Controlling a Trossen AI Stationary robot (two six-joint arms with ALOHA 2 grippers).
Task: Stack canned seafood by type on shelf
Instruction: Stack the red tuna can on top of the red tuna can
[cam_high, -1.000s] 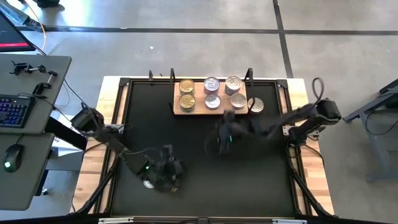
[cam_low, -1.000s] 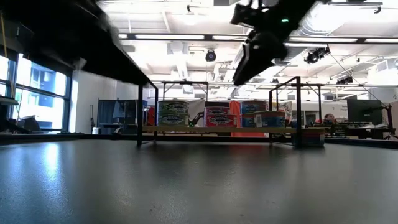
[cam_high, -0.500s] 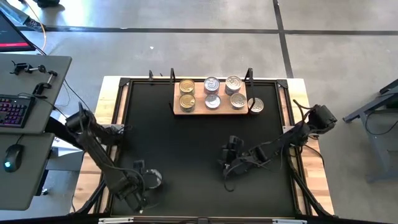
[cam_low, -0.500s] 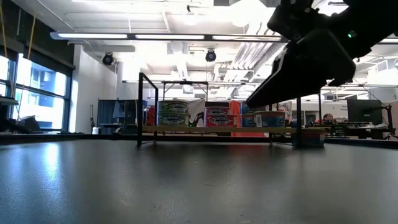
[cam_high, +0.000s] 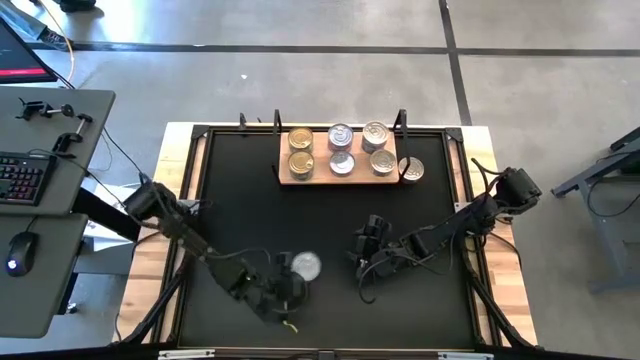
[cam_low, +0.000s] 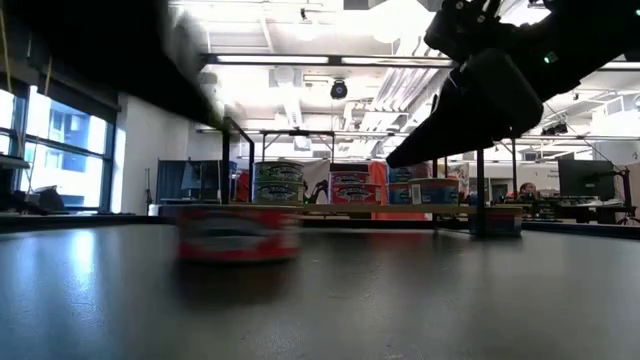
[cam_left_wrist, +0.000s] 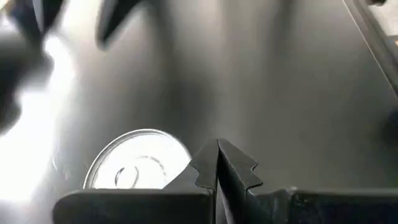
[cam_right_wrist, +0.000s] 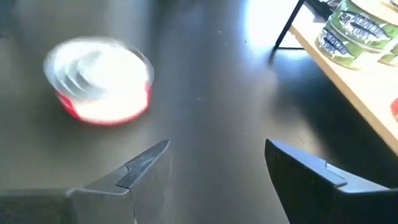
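Note:
A loose tin with a silver lid and red label (cam_high: 305, 266) stands on the black mat, blurred in the low view (cam_low: 238, 232) and the right wrist view (cam_right_wrist: 102, 81). My left gripper (cam_high: 286, 292) is shut, right beside this tin (cam_left_wrist: 138, 165). My right gripper (cam_high: 360, 256) hovers open to the tin's right, fingers pointing at it. The light-wood shelf (cam_high: 300, 180) near the far edge carries two gold-lidded tins (cam_high: 300, 150) and several silver-lidded ones (cam_high: 360, 148). One more tin (cam_high: 411, 170) stands on the mat just right of the shelf. My left gripper (cam_left_wrist: 217, 149) has its shut fingers next to the loose tin's lid rim (cam_left_wrist: 185, 154), coming at it slanting from above. Whether the outer side of a finger touches the rim, I cannot tell. The tin stands flat on the mat.
A black metal frame (cam_high: 200, 135) borders the mat, with upright posts beside the shelf (cam_low: 226, 175). Bare mat lies between the loose tin and the shelf. A desk with a keyboard and mouse (cam_high: 25, 180) stands left of the table.
My left arm swung toward the near-left corner, then back right toward the middle of the near edge. The loose tin now stands in the open further right and slightly farther from the near edge, blurred by motion. My right gripper moved toward the near edge, then held still.

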